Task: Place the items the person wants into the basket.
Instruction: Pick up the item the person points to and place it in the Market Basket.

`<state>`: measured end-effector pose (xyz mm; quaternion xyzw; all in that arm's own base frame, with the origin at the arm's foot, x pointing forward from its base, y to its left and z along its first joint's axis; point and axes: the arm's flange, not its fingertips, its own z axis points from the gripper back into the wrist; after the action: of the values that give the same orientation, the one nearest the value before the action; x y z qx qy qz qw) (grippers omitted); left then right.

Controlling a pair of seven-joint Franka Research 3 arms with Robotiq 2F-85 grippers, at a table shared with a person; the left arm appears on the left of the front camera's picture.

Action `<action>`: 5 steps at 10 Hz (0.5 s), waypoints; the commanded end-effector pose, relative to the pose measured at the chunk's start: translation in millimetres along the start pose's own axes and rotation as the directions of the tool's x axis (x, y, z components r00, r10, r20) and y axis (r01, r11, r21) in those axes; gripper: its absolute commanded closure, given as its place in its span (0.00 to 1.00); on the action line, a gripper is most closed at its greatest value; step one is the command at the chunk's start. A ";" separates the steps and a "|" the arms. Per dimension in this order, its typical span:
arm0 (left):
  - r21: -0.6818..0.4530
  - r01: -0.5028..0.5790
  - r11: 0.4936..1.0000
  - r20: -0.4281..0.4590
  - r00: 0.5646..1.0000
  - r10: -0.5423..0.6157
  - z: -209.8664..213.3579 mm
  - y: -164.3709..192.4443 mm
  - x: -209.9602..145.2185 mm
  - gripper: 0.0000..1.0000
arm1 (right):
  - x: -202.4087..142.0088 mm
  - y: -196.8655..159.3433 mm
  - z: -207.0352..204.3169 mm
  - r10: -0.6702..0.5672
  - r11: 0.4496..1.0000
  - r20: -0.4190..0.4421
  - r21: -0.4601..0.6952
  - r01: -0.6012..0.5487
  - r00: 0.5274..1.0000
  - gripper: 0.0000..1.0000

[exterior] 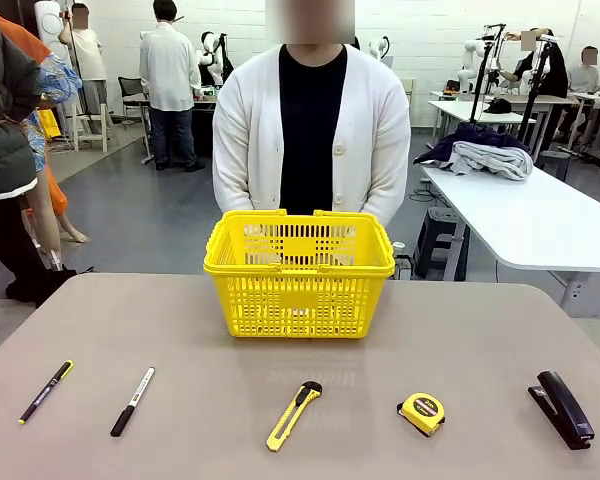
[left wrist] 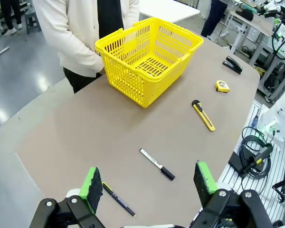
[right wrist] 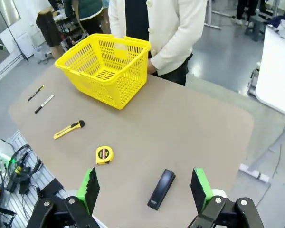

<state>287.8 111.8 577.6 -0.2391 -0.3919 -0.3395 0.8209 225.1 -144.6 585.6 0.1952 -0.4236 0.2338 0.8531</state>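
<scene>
Basket [exterior: 298, 290] is set at 12 o'clock before the person [exterior: 310, 130], pen [exterior: 46, 391] and marker [exterior: 132, 401] laid at 8 and 7, tape measure [exterior: 422, 412] at 5, likely for easy reach; left tool [left wrist: 148, 180] and right tool [right wrist: 145, 185] are held spread, empty.

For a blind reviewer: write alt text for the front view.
A person in a white cardigan stands behind a yellow basket at the far side of a brown table. Along the near edge lie, left to right, a black pen, a marker, a yellow utility knife, a tape measure and a black stapler.
</scene>
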 end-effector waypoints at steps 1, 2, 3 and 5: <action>0.018 -0.028 0.999 0.007 1.000 0.028 -15.4 -11.6 0.9 0.00 | -18.1 17.8 -17.1 -0.027 1.000 -0.017 0.004 0.027 1.000 0.00; 0.000 0.000 1.000 0.000 1.000 0.000 0.0 0.0 0.0 0.00 | 0.0 0.0 0.0 0.000 1.000 0.000 0.000 0.000 1.000 0.00; 0.000 0.000 1.000 0.000 1.000 0.000 0.0 0.0 0.0 0.00 | 0.0 0.0 0.0 0.000 1.000 0.000 0.000 0.000 1.000 0.00; 0.000 0.000 1.000 0.000 1.000 0.000 0.0 0.0 0.0 0.00 | 0.0 0.0 0.0 0.000 1.000 0.000 0.000 0.000 1.000 0.00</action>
<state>287.5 106.9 578.4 -0.2359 -0.3928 -0.3352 0.8232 223.8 -145.0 584.9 0.1940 -0.4208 0.2337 0.8548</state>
